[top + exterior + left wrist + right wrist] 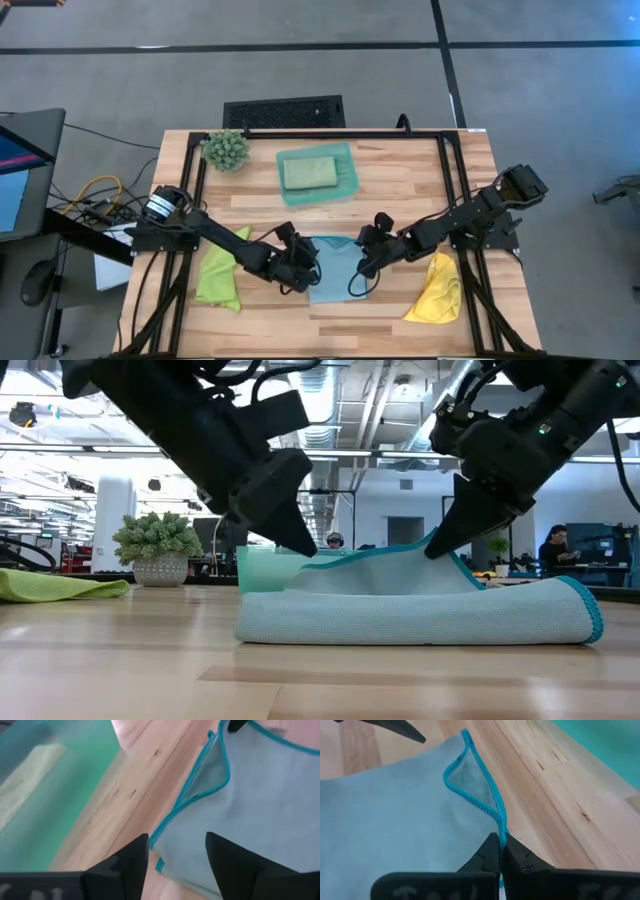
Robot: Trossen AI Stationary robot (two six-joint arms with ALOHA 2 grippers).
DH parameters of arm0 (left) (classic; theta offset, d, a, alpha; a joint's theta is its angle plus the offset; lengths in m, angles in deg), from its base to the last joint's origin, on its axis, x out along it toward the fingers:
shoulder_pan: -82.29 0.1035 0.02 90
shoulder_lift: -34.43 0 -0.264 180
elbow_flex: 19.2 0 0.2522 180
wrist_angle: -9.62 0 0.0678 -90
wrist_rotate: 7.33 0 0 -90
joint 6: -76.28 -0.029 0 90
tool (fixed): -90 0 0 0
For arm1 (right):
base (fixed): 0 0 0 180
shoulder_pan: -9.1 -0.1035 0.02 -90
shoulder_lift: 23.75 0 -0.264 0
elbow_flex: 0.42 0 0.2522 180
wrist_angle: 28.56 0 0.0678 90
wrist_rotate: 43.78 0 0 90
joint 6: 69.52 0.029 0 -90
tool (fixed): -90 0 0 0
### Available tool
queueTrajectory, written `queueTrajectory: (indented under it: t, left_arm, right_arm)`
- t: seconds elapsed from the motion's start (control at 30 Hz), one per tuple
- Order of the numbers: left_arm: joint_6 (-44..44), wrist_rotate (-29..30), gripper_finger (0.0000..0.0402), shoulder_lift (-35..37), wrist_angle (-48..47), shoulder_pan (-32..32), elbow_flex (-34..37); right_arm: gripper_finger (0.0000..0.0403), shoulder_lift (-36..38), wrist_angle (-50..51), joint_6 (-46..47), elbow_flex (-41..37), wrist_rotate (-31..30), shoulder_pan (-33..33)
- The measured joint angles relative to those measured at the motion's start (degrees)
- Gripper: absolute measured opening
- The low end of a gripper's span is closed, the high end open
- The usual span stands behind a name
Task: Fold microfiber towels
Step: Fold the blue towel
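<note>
The light blue towel [335,270] with a teal hem lies in the middle of the table, near its front edge. My right gripper [500,837] is shut on the towel's far edge, at its right end. My left gripper [177,837] is open at the towel's far left corner [160,862], one finger on each side of the hem. In the low view the far edge [380,555] is raised between the two grippers, and the rest lies on the table. The lime green towel [222,270] lies at the left and the yellow towel [435,290] at the right. The pale sage towel [308,172] lies folded in the teal tray. My right gripper pinches the towel's teal hemmed far edge [499,817] between its two fingertips, near the far right corner. The fingers slant down from the table's right. That edge is lifted a little, and the rest of the towel lies on the table. My left gripper stands open around the far left corner; whether a finger touches the cloth I cannot tell.
The teal tray [345,185] stands at the far middle of the table. A spiky green plant ball [226,148] sits at the far left corner. A black frame [445,170] runs along the table's sides. Bare wood shows between the tray and the blue towel.
</note>
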Motion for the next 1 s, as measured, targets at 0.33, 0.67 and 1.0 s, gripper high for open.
queueTrajectory:
  t: [0.33,0.67,1.0]
  left_arm:
    - [2.9,-1.5,0.0135,-3.9,0.4,4.3,1.0]
    - [2.7,-1.5,0.0105,-5.0,-2.2,4.3,-0.8]
    - [2.0,-3.9,0.0103,-5.0,-5.7,2.6,-3.8]
  right_arm:
    - [0.002,0.0,-1.0,-0.9,0.0,0.0,0.0]
    - [0.0024,0.0,-0.6,-1.1,0.0,0.0,0.0]
    - [0.0024,0.0,-0.4,-1.1,0.0,0.0,0.0]
